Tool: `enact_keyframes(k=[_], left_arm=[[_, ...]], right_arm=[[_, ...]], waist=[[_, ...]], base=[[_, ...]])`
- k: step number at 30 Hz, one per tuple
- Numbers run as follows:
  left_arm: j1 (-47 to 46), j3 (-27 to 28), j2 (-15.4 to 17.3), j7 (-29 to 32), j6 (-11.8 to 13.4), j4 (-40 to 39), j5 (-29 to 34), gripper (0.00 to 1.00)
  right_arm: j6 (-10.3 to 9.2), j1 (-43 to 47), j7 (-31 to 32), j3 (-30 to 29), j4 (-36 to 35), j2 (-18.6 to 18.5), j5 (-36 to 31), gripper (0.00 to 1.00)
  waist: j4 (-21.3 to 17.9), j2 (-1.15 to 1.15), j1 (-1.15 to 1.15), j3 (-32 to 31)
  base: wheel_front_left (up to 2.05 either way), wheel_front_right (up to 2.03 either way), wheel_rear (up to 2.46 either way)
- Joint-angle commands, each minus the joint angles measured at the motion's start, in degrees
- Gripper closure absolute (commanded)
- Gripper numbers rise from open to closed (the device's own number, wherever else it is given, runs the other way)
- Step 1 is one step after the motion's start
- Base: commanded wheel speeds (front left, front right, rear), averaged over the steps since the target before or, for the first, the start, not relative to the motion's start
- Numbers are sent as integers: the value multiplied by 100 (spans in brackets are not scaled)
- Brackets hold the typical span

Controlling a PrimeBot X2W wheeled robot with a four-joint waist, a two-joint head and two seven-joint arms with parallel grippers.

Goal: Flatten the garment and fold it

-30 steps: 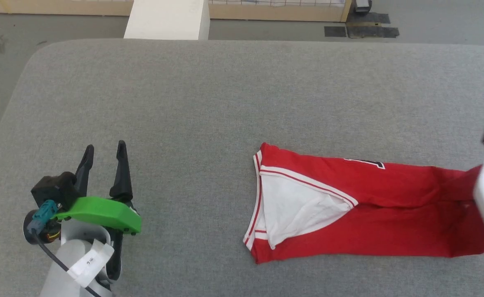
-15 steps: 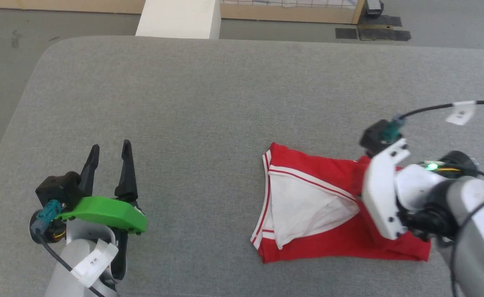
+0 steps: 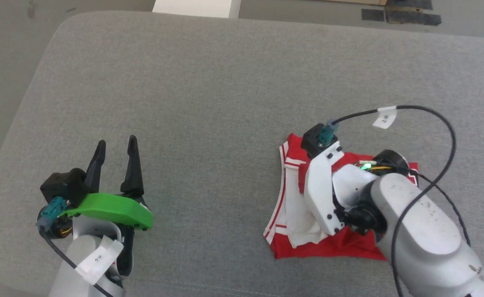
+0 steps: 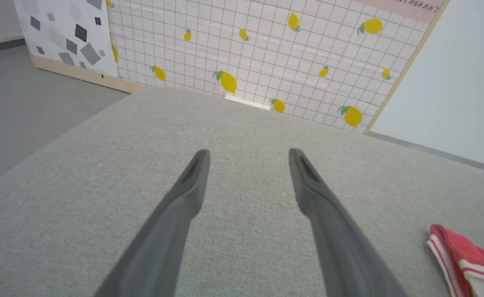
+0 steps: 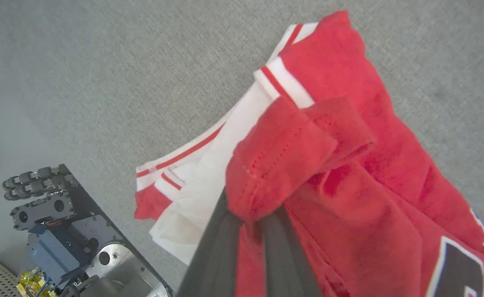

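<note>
Right wrist view is showing the right gripper [image 5: 251,214] clamping a red fold of the garment [image 5: 349,123], bunched on the pad's [image 3: 208,82] near right. The left gripper [image 3: 116,142], fingers apart, is hovering at its near left, farther off.

In the left wrist view we can read the capital letters "AURANT". They are the end of a longer word cut off by the picture's top edge, printed dark on a pink sign [image 4: 402,4] at the top of the lemon-patterned wall panel [image 4: 266,53]. In the right wrist view the red jersey [image 5: 369,173] carries a black figure edged in white [image 5: 459,268], cut off at the corner, and we cannot tell which character it is. In the head view the left cable tag [image 3: 97,258] and the right cable tag [image 3: 384,118] bear small dark marks, too small for us to read.
</note>
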Motion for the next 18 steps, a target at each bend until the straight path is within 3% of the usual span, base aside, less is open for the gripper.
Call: enact_keyframes(k=[1,7,8,9,10,18], left_arm=[[-93,-9,-31,-44,-7,16,-17,0],[-141,-35,-42,-96,-14,94,-32,0],[-140,-39,-41,-102,-14,109,-35,0],[-139,-41,-39,-107,-13,119,-35,0],[-134,-43,-36,-112,-10,128,-36,0],[-66,-40,57,-102,15,175,-39,0]], right_arm=[[-10,-100,-131,43,173,60,-84,100],[-10,-157,-526,142,901,293,-58,100],[-10,-164,-636,101,969,357,-7,92],[-10,-174,-681,132,1003,395,34,56],[-10,-182,-688,179,1022,426,100,0],[-10,-390,-916,472,415,449,809,0]], waist=[[94,0,0,104],[135,0,0,165],[128,0,0,160],[119,0,0,151],[105,0,0,139],[-126,0,0,-148]], base=[[0,0,0],[0,0,0],[0,0,0],[0,0,0],[0,0,0],[0,0,0]])
